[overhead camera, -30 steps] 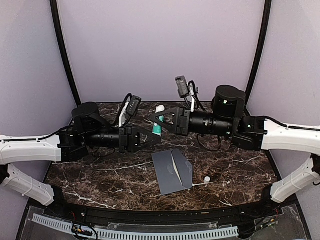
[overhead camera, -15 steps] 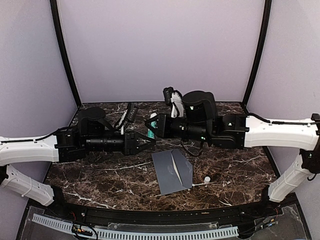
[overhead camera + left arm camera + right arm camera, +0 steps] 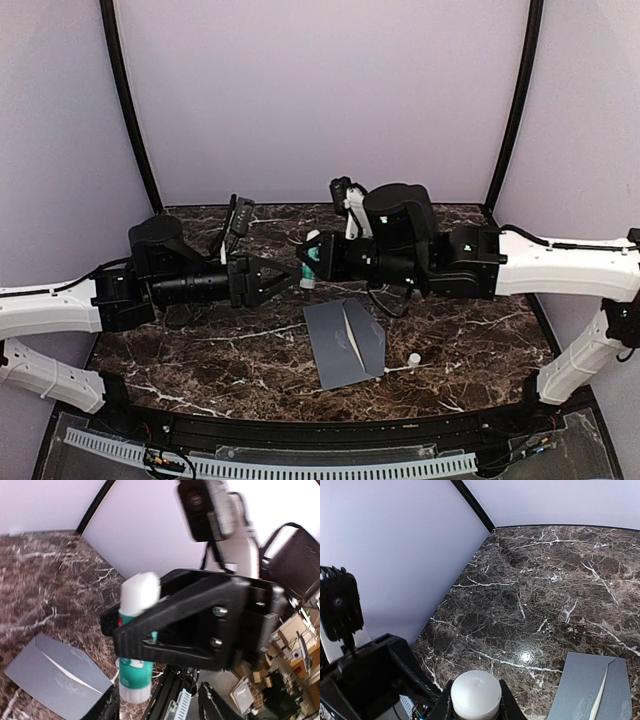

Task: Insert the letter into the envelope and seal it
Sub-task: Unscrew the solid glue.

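The slate-grey envelope (image 3: pixel 345 345) lies flat on the marble table, flap open to the right. A thin cream sliver of the letter (image 3: pixel 351 337) shows along the flap's edge; the rest is hidden. My right gripper (image 3: pixel 311 263) is shut on a green-and-white glue stick (image 3: pixel 312 258), held upright above the table behind the envelope. In the right wrist view the stick's white top (image 3: pixel 476 692) sits between the fingers. My left gripper (image 3: pixel 277 280) stands open just left of the stick, apart from it. The left wrist view shows the stick (image 3: pixel 134 650) and the envelope (image 3: pixel 50 670) beyond its open fingers (image 3: pixel 107 707).
A small white cap (image 3: pixel 414 358) lies on the table right of the envelope. Purple walls with black posts close in the back and sides. A black rail and white cable strip (image 3: pixel 270 462) run along the near edge.
My left gripper has opened and drawn back to the left, away from the glue stick. The right arm swung left earlier and now holds the stick in nearly the same place.
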`<state>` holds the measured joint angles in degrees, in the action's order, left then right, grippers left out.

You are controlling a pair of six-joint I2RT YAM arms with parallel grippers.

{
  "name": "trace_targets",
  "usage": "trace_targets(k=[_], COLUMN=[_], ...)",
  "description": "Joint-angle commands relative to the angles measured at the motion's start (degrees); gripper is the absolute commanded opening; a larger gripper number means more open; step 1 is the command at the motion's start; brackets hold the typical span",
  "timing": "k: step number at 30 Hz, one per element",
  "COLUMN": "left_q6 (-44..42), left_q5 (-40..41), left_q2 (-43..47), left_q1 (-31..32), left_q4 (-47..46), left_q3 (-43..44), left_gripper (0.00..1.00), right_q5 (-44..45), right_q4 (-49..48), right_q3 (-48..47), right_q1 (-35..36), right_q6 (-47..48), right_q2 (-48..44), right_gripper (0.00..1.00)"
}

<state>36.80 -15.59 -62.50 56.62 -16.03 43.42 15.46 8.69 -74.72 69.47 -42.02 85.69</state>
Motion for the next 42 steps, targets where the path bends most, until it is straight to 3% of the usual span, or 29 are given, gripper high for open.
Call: trace_targets(k=[1,8,15,26,29,32,39,42], left_q6=[0.8,2.0,4.7,4.7,5.3,5.6,5.6,5.4], left_q5=[-10.2,-20.7,-29.1,-28.8,-29.1,-29.8,-30.1,-29.9], left_q2=[2.3,-1.9,-6.8,-7.8,-8.1,-8.6,-9.0,-8.9], left_q1=[-0.5,-0.7,-0.2,0.1,0.1,0.1,0.1,0.1], left_q4=[-8.4,-12.3,-19.1,-19.9,-21.4,-21.7,-21.2,-21.0], left_q3=[0.3,3.7,6.4,6.8,6.5,6.4,6.1,5.9], left_gripper=[0.61,0.67,0.67,0.65,0.50,0.41,0.48,0.45], right_q5=[-8.3,-27.0,-38.6,-44.7,-45.0,-44.5,-42.4,-42.3], right_q4=[-11.5,-26.7,-37.9,-41.4,-41.7,-42.6,-42.2,-41.7], right_q3=[7.2,15.8,18.4,16.4,16.3,16.5,16.7,16.5], right_q1=[-3.2,-7.5,-7.7,-7.8,-7.7,-7.8,-7.7,-7.7], right_q6=[3.8,5.2,3.2,1.6,1.3,0.9,1.3,1.5], right_q2=[-8.5,-15.4,-14.8,-10.9,-10.3,-10.0,-10.7,-10.8], right_gripper=[0.10,0.11,0.10,0.10,0.10,0.10,0.09,0.09])
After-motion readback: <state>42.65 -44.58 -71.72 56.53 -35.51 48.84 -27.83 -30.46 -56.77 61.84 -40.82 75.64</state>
